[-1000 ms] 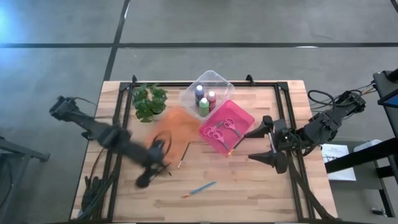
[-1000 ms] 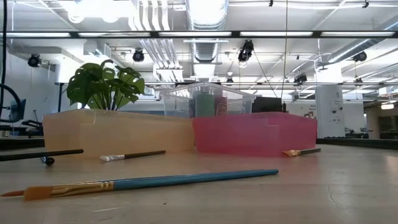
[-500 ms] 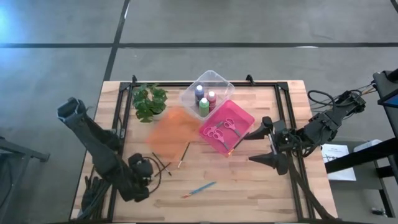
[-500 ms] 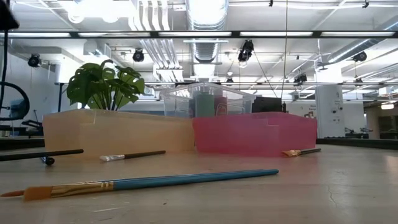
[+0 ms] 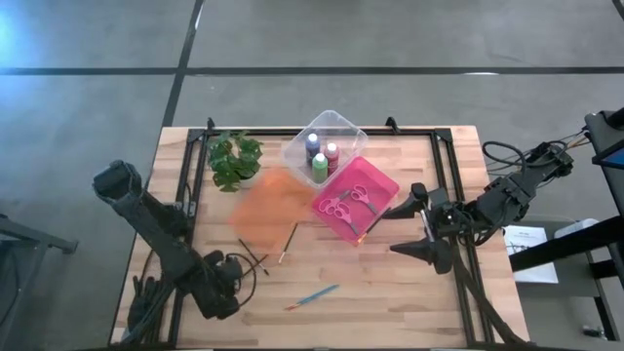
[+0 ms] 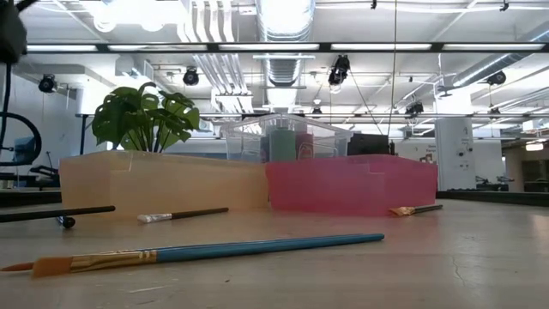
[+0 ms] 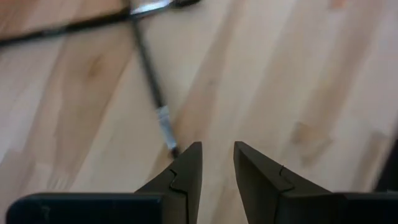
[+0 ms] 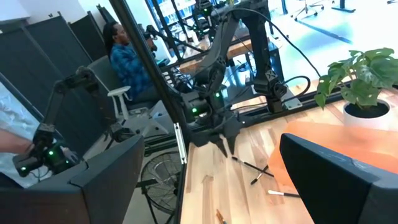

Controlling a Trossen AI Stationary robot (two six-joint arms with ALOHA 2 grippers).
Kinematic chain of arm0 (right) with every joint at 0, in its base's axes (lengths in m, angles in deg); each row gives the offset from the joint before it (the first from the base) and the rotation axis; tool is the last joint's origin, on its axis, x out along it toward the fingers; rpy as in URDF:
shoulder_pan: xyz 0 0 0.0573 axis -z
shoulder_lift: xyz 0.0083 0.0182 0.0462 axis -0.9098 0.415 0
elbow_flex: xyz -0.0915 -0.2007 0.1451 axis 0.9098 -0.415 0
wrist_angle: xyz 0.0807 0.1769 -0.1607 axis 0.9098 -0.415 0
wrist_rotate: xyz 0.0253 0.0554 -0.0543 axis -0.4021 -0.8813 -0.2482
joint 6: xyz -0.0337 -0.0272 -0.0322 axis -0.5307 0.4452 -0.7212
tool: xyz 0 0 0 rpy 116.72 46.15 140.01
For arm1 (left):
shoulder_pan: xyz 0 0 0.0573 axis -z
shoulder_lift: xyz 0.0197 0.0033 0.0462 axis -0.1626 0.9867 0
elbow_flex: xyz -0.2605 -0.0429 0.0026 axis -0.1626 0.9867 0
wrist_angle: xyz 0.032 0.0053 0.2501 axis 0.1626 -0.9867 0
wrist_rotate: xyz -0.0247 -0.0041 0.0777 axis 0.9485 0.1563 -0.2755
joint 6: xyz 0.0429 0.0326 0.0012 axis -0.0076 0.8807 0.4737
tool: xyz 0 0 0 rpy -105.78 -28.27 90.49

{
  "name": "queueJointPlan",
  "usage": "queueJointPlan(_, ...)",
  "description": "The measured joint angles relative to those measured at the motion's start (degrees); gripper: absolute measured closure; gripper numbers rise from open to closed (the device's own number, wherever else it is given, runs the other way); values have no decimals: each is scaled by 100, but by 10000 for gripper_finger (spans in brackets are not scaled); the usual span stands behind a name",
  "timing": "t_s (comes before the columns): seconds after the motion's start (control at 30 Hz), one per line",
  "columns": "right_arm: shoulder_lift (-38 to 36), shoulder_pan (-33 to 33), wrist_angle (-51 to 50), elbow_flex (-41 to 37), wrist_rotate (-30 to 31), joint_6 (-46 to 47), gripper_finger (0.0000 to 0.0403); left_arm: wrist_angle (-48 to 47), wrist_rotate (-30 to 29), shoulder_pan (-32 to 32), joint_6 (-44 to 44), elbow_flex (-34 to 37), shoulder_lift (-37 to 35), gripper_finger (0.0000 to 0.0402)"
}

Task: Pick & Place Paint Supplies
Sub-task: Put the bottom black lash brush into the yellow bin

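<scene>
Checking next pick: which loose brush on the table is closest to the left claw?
The dark-handled brush beside the left claw. The one by the orange tray and the blue-handled brush lie farther off.

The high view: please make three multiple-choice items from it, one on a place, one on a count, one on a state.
1. Where do the pink-handled scissors lie?
A. in the pink tray
B. in the orange tray
C. on the bare table

2. How many paint bottles stand in the clear tray?
A. one
B. three
C. five

3. How is the right gripper?
A. shut on a brush
B. shut on the scissors
C. open, holding nothing

Answers: 1 A, the scissors lie inside the pink tray's walls. 2 B, a green bottle, a red bottle and a blue-purple bottle stand there. 3 C, its fingers stand wide apart at the table's right edge with nothing between them.
</scene>
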Motion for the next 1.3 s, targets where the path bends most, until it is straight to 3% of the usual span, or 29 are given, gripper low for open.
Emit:
queueJointPlan(0.27, 4, 0, -7, 0, 0, 66, 32, 32, 110, 35, -611, 342, -2, 299)
queueJointPlan(1.13, 4, -92, 2, -74, 15, 109, 32, 828, 237, 46, -846, 906, 70, 300)
queueJointPlan(1.3, 2, -125, 3, -74, 17, 109, 32, 787, 240, 46, -965, 906, 70, 327)
